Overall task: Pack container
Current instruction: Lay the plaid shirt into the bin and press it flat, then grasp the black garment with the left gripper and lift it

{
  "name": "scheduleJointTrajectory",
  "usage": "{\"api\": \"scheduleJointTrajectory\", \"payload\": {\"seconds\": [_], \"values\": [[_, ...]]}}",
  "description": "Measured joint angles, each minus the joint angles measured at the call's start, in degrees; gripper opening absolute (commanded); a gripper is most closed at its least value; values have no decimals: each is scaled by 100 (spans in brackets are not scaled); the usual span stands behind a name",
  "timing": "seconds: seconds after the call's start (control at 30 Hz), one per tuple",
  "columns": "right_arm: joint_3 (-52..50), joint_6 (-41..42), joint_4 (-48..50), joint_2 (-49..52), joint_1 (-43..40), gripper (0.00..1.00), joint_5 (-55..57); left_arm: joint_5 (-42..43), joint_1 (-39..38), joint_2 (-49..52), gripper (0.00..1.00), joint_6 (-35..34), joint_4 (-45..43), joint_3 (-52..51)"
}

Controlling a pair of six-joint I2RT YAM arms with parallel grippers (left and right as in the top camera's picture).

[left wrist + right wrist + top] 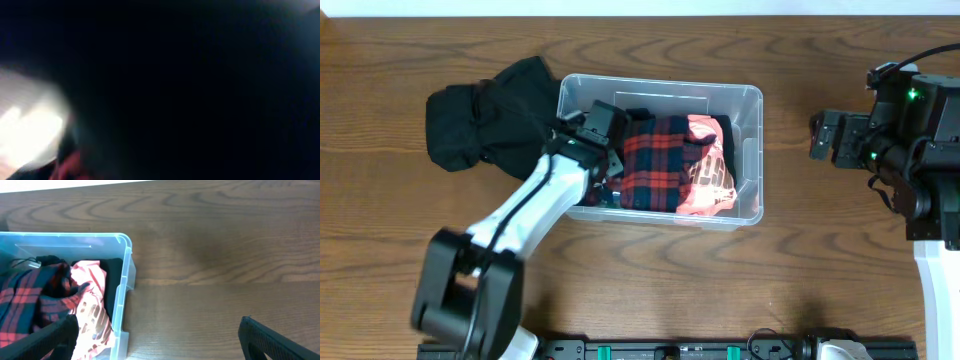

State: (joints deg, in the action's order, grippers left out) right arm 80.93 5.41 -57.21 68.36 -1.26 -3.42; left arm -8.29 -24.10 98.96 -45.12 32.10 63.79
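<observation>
The clear plastic container (745, 150) stands mid-table. It holds a red plaid garment (655, 165), a pink printed garment (710, 180) and some black cloth. My left gripper (603, 150) reaches down into the container's left end, against the plaid garment; its fingers are hidden. The left wrist view is dark and blurred, with only a hint of red cloth (67, 167). My right gripper (817, 135) hovers right of the container, open and empty. In the right wrist view the right gripper (157, 330) is over bare wood, with the container (125, 280) and its clothes at the left.
A heap of black clothing (480, 120) lies on the wooden table, touching the container's left side, partly under my left arm. The right arm's base (935, 200) is at the front edge. A black rail (670, 350) runs along the front edge.
</observation>
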Motion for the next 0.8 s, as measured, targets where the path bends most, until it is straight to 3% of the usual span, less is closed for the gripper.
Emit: {"api": "scheduleJointTrajectory", "payload": {"seconds": [0.27,0.3,0.37,0.4,0.5,0.6,0.8], "values": [[0,0,0,2,0,99,0,162,68,-42,17,400,35,79],[0,0,0,2,0,99,-2,188,76,-149,22,483,50,79],[0,0,0,4,-2,99,0,199,85,-490,57,649,68,79],[0,0,0,4,-2,99,0,186,87,-813,68,758,66,79],[0,0,0,4,0,99,2,33,234,-2068,84,933,122,98],[0,0,-2,4,0,99,4,-79,619,-2841,87,1027,247,175],[0,0,0,7,0,99,4,35,2382,-3604,89,1091,535,271]]}}
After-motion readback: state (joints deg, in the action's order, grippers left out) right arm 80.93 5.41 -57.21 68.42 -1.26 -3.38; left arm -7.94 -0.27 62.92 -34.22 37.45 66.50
